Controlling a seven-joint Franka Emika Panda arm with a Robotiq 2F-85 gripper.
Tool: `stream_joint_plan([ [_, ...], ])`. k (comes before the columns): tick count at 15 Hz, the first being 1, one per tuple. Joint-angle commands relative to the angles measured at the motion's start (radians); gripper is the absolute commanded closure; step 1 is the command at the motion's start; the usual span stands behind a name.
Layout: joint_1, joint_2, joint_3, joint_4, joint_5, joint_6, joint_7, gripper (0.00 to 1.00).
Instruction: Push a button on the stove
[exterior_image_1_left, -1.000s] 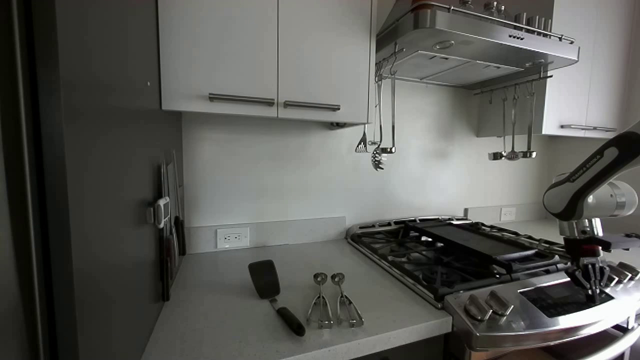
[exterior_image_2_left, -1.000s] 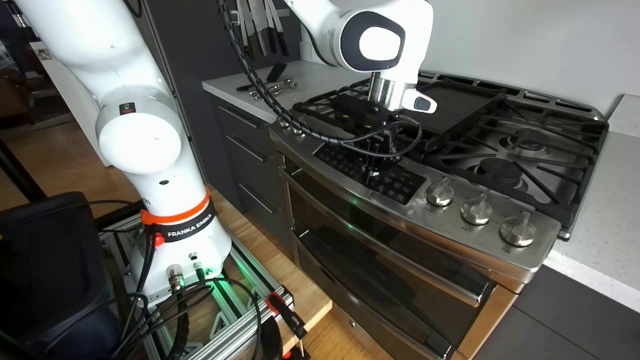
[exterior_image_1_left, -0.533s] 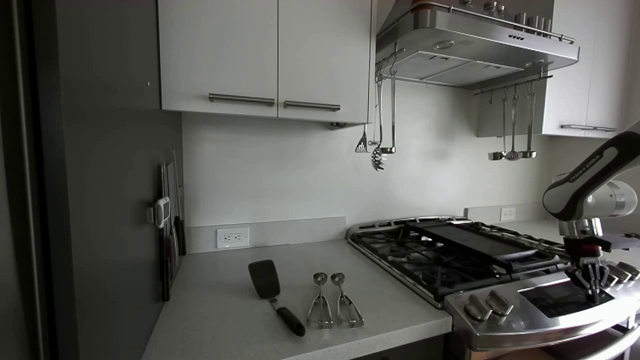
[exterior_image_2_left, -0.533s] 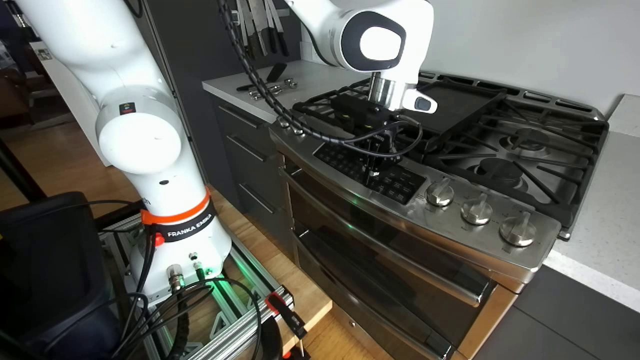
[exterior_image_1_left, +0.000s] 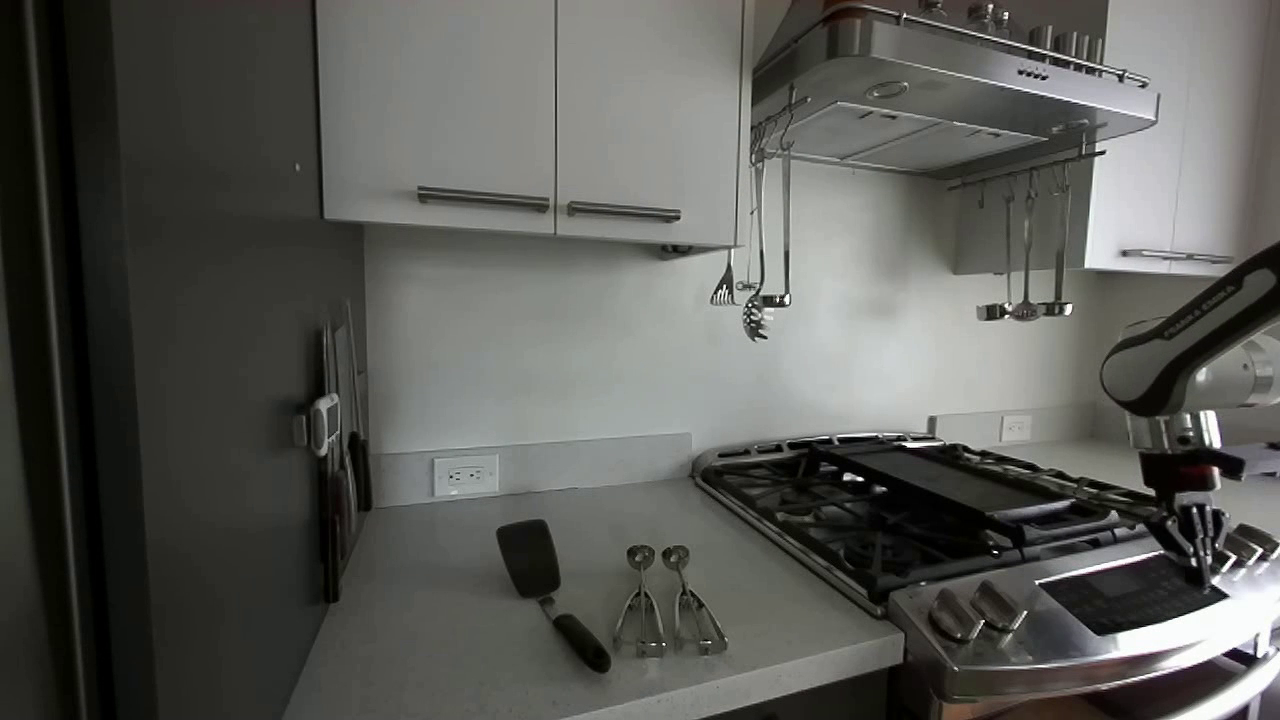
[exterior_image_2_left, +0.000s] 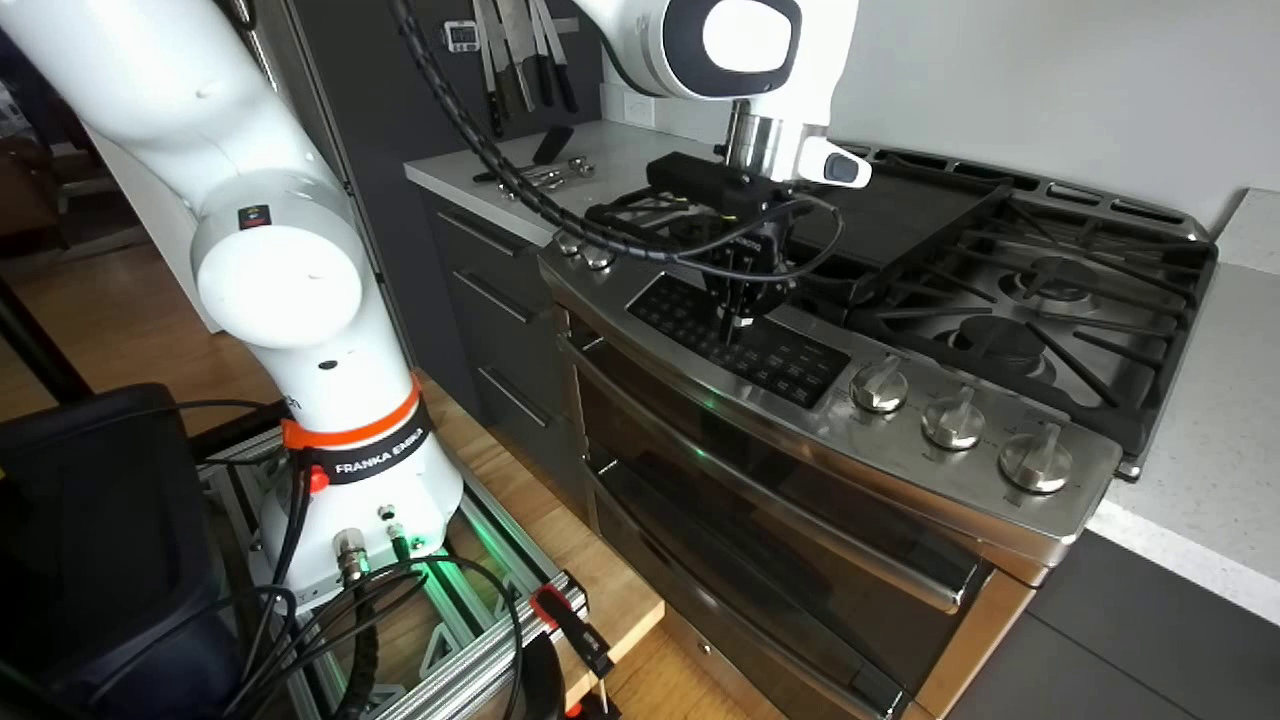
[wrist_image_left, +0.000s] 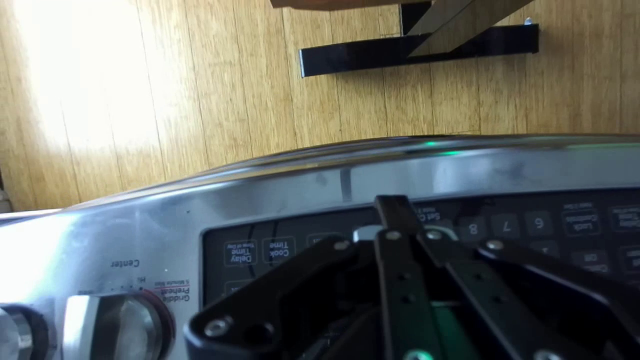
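The stove (exterior_image_2_left: 1010, 505) is a wide steel gas range with black grates; it also shows in an exterior view (exterior_image_1_left: 1010, 655). Its dark control strip (exterior_image_2_left: 800, 365) with flat buttons lies along the sloped front panel, also in an exterior view (exterior_image_1_left: 1110, 605). My gripper (exterior_image_2_left: 731, 335) points down over the middle of the strip, its fingertips together with nothing held. It also shows in an exterior view (exterior_image_1_left: 1203, 578). In the wrist view the gripper (wrist_image_left: 400, 212) covers part of the strip; number buttons (wrist_image_left: 504, 226) show beside it. The fingertips look close above the strip; the exact gap is unclear.
Round silver knobs (exterior_image_2_left: 953, 422) flank the strip. A griddle (exterior_image_2_left: 905, 205) lies on the grates behind the gripper. A dark spatula (exterior_image_1_left: 530, 560) and two metal scoops (exterior_image_1_left: 640, 610) lie on the counter. A steel hood (exterior_image_1_left: 960, 90) hangs above. A black cable loops around the gripper.
My gripper has risen a little off the control strip and shifted slightly, to the right in one exterior picture and left in the other. The stove looks unchanged.
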Motion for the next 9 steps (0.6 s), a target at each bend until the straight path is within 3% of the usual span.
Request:
stream_joint_plan([
  [1, -0.016, -0.175, 0.0, -0.071, -0.029, -0.086, -0.023, 1.0],
  [5, -0.004, -0.352, -0.002, -0.131, -0.018, -0.116, -0.078, 1.0],
  [6, 0.0, -0.403, 0.002, -0.149, -0.021, -0.095, -0.087, 0.74],
  [7, 0.005, -0.454, 0.003, -0.165, -0.018, -0.087, -0.102, 0.72],
  [9, 0.022, -0.553, 0.008, -0.187, -0.008, -0.087, -0.122, 0.58],
])
